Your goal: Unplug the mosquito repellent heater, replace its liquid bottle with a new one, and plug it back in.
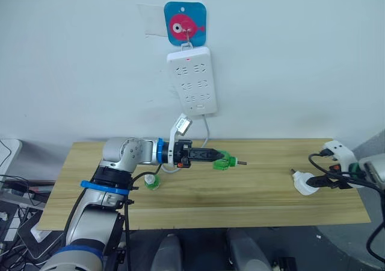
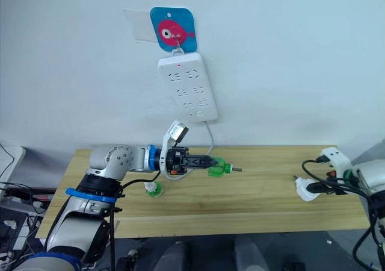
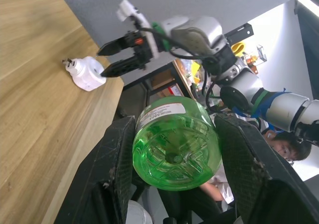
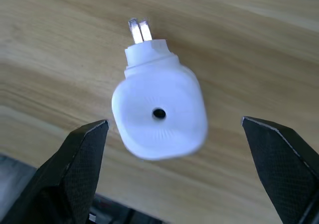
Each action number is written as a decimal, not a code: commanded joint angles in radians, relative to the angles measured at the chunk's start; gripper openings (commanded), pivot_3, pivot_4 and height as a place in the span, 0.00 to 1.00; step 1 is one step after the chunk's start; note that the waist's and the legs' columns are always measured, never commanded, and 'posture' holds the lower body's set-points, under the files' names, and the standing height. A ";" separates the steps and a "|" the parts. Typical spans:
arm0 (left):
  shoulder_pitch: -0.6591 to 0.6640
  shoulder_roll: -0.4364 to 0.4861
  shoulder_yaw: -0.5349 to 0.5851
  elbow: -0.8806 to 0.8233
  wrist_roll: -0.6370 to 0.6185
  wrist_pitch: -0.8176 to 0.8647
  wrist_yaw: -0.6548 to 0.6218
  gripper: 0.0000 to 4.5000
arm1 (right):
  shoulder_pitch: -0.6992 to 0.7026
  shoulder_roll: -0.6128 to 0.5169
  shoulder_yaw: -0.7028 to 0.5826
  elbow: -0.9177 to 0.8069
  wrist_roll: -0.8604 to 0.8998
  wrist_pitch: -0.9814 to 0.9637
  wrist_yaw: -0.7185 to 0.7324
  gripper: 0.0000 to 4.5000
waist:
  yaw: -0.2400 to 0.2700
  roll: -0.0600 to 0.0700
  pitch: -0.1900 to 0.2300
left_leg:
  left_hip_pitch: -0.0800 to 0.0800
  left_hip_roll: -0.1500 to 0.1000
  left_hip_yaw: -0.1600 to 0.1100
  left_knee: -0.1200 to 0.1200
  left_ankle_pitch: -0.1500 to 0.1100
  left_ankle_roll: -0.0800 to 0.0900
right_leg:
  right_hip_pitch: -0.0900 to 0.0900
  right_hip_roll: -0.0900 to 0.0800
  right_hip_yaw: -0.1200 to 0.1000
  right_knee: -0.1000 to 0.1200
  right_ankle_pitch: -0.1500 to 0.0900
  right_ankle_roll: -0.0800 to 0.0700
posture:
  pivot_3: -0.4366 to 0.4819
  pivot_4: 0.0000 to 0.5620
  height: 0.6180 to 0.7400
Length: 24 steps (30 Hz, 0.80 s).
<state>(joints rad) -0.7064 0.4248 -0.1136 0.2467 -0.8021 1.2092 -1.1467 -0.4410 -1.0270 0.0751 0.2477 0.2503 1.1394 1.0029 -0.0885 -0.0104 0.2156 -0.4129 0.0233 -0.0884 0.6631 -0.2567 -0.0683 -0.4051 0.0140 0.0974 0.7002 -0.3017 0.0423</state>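
The mosquito repellent heater [image 1: 302,185] lies unplugged on the wooden table [image 1: 252,193] near its right end, prongs pointing left. In the right wrist view the heater [image 4: 158,112] lies face up with a small hole in its middle. My right gripper [image 1: 320,180] hovers just above it, open, a finger on either side and not touching. My left gripper [image 1: 212,157] is shut on a green liquid bottle [image 1: 224,161], held sideways above the table's middle with its wick end pointing right. A second green bottle [image 1: 153,182] with a white cap stands on the table near my left elbow.
A white multi-socket power strip [image 1: 192,81] hangs on the wall from a blue fish hook [image 1: 185,23], its cable dropping onto the table. Beyond the table's right edge the left wrist view shows shelving and a person [image 3: 281,144].
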 commanded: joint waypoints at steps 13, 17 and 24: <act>0.012 -0.214 0.067 -0.068 0.125 -0.485 0.086 0.49 | 0.019 1.263 -1.245 -1.163 0.580 0.475 -0.653 0.99 | 0.001 0.001 -0.003 | -0.002 0.003 -0.003 -0.001 0.000 -0.001 | -0.001 -0.001 -0.003 0.001 0.000 0.000 | 0.33 0.34 1.00; 0.022 -0.247 0.061 -0.079 0.143 -0.529 0.116 0.49 | 0.022 1.546 -1.221 -1.284 0.671 0.464 -0.819 0.99 | -0.013 0.005 -0.003 | 0.000 0.002 0.002 -0.001 0.000 -0.001 | -0.001 -0.004 0.001 0.003 0.000 0.000 | 0.32 0.33 1.00; 0.025 -0.265 0.066 -0.092 0.131 -0.537 0.138 0.49 | 0.175 1.610 -0.986 -1.207 0.990 0.268 -1.194 0.99 | -0.040 0.005 -0.004 | 0.000 0.001 0.001 -0.002 0.000 -0.001 | -0.001 0.000 0.000 0.002 0.000 0.000 | 0.32 0.32 1.00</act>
<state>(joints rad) -0.6676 0.1694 -0.0698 0.1994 -0.6552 0.6863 -1.0124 -0.4237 0.1612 -1.0020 -0.9721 1.1519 1.4731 -0.1105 -0.1284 -0.0058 0.2118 -0.4130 0.0242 -0.0878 0.6615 -0.2563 -0.0693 -0.4060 0.0140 0.0975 0.7026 -0.3019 0.0425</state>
